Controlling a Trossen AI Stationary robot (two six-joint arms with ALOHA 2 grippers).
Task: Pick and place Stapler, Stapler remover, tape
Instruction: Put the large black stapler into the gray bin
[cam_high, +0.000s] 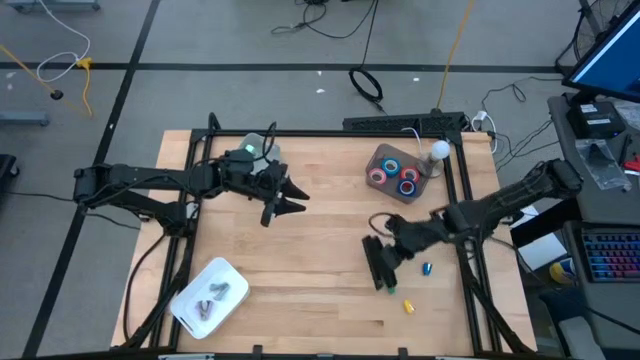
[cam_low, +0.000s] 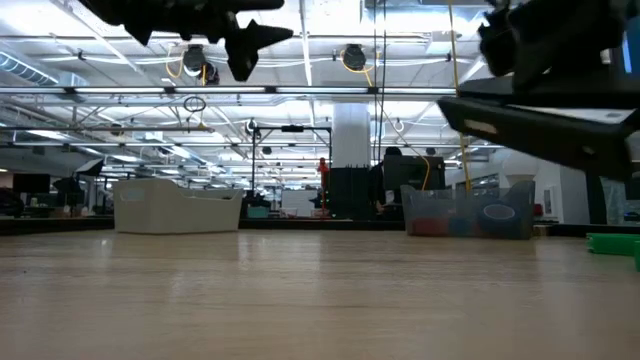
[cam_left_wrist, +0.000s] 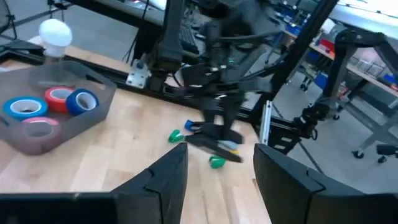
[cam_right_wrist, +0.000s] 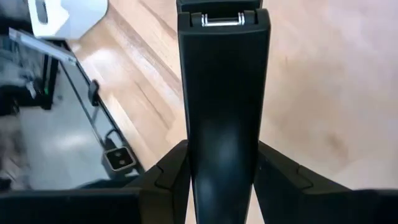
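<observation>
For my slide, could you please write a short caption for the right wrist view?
The right gripper holds a black stapler between its fingers, above the wooden table.

My right gripper is black, clamped on a glossy black stapler with a silver hinge, over a pale wood-grain table. The grey translucent bin holds red and blue tape with pale centres; the other bin is white. Small bits on the table are blue, green and yellow.
</observation>
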